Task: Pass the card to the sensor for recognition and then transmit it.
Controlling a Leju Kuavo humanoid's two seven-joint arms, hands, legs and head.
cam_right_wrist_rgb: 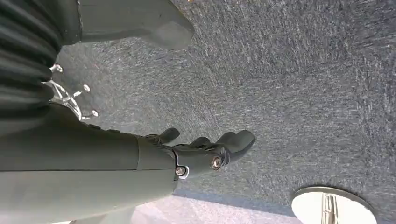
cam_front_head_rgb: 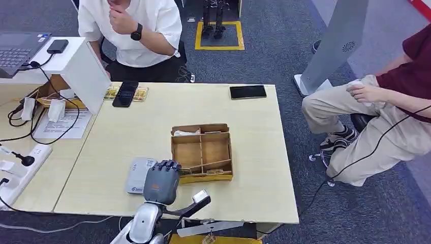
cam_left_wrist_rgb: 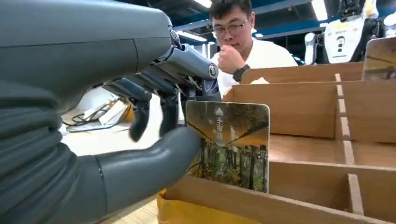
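A wooden divided box stands mid-table, and a white card sensor lies just to its left. My left hand hovers over the sensor's right edge at the box's front left corner. In the left wrist view a picture card stands upright in the box's front slot. My left hand pinches it, the thumb against its near face and one finger behind its top; the other fingers hang free. A second card stands farther along. My right hand hangs over grey carpet, holding nothing.
A black phone lies at the table's far right, another phone at the far left. One person sits across the table and another sits to the right. A laptop, cables and a power strip crowd the left desk.
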